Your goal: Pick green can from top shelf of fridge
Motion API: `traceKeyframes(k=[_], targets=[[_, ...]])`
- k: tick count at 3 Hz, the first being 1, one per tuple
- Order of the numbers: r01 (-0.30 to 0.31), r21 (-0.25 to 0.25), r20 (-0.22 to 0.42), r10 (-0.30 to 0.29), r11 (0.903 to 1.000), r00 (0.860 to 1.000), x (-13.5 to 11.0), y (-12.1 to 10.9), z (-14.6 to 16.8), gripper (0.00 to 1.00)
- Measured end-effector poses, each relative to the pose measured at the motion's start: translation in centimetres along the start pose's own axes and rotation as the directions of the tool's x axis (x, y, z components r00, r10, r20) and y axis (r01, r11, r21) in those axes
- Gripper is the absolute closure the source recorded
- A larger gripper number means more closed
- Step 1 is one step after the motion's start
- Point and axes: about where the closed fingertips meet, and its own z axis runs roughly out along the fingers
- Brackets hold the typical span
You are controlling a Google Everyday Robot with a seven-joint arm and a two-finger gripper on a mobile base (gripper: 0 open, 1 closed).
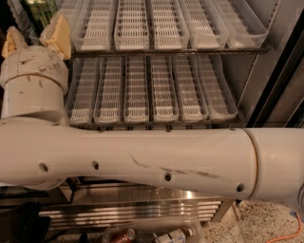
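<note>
The claw [34,36] is at the far left, up at the top shelf [166,51] of the fridge [281,23]. Its two tan fingers [57,32] stand apart, and the lower part of the green can [40,8] shows between and just beyond them; contact cannot be made out. Clear slotted lane trays [133,23] run in a row to the right of the can. A second shelf [152,124] below carries a similar row. The thick white arm [142,161] crosses the near view from right to left. Beneath it lie the steel base grille [142,209], a clear bin [156,234] with bottles, and the speckled floor [266,220] with an orange cable [290,232].
</note>
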Motion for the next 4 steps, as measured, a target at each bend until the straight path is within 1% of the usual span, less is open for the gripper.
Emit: traceKeyframes(k=[1,2,3,4], targets=[[0.008,-0.009,-0.023,-0.008,0.9999,1.0,0.8,0.1,1.4,0.29],[0.02,-0.011,-0.036,-0.021,0.9997,0.999,1.2,-0.1,2.5,0.3],[0.041,-0.036,-0.04,-0.042,0.9985,0.998,1.1,0.8,4.1,0.3],[0.032,-0.045,-0.064,-0.034,0.9985,0.997,1.7,1.3,5.6,0.31]])
